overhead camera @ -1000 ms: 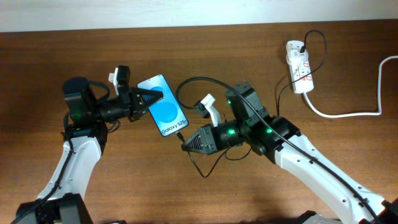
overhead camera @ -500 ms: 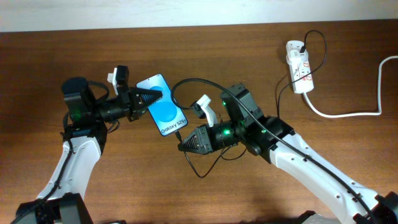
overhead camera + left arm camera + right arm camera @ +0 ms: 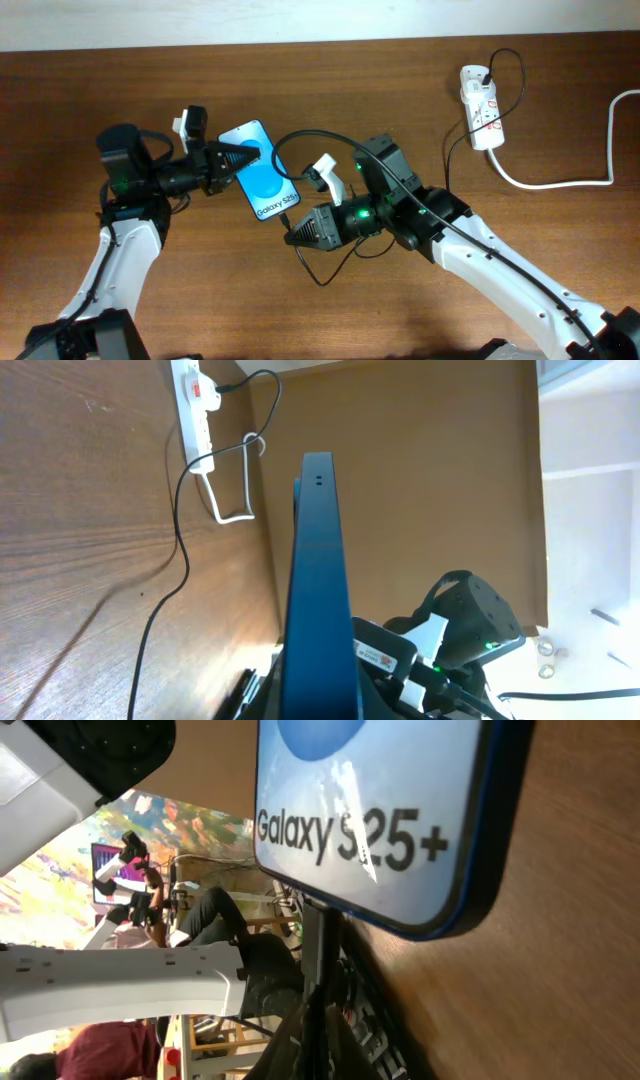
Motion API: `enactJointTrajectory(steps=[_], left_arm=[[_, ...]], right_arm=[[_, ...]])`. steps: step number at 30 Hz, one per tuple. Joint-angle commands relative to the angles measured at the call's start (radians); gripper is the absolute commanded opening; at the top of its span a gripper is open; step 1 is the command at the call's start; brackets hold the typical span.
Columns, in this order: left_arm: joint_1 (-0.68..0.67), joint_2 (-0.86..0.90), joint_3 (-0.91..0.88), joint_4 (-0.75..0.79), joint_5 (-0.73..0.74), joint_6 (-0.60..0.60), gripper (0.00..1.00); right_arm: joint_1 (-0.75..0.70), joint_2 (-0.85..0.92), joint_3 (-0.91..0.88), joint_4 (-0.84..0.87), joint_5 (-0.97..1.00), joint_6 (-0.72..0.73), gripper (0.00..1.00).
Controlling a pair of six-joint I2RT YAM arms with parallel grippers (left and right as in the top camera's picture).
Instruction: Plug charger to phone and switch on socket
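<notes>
The phone (image 3: 262, 172), blue screen with "Galaxy S25+" text, is held off the table by my left gripper (image 3: 238, 158), which is shut on its upper left part. In the left wrist view the phone (image 3: 320, 580) shows edge-on. My right gripper (image 3: 293, 233) is shut on the charger's connector end (image 3: 291, 220), just below the phone's lower edge. In the right wrist view the connector (image 3: 313, 945) reaches up to the phone's bottom edge (image 3: 400, 910); I cannot tell whether it is seated. The socket (image 3: 481, 106) lies at the far right.
The black cable (image 3: 320, 133) arcs from the socket round behind the right arm and loops on the table (image 3: 322, 272). A thick white cord (image 3: 560, 183) runs from the socket to the right edge. The socket also shows in the left wrist view (image 3: 196, 405).
My right gripper has moved left and slightly down with the connector, closing on the phone's lower edge. The left gripper has held the phone about still.
</notes>
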Motion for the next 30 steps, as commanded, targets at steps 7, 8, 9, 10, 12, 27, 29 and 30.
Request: enactJointTrajectory(steps=[7,8,9,10,12,27,29,30], left_arm=[[-0.035,-0.002,0.011,-0.005,0.174,0.034,0.00],[-0.042,-0.002,0.011,-0.005,0.174,0.040,0.00],[-0.045,-0.002,0.011,-0.005,0.174,0.040,0.00],[-0.046,-0.002,0.011,-0.005,0.174,0.040,0.00],[-0.046,-0.002,0.011,-0.005,0.174,0.040,0.00],[-0.093,-0.002,0.011,-0.005,0.174,0.040,0.00],[-0.110,-0.002,0.011,-0.005,0.174,0.046,0.00],[-0.117,-0.002,0.011,-0.005,0.174,0.058,0.00]], right_arm=[[-0.010,0.017,0.015,0.090,0.079,0.016,0.04],[-0.010,0.017,0.016,0.091,0.076,0.015,0.04],[-0.010,0.017,0.016,0.090,0.077,0.015,0.04],[-0.010,0.017,0.016,0.088,0.082,0.014,0.04],[-0.010,0.017,0.016,0.090,0.092,0.011,0.04],[-0.060,0.018,0.017,0.185,0.080,0.015,0.04],[-0.060,0.018,0.017,0.193,0.080,0.015,0.04],[-0.061,0.018,0.017,0.204,0.080,0.015,0.04]])
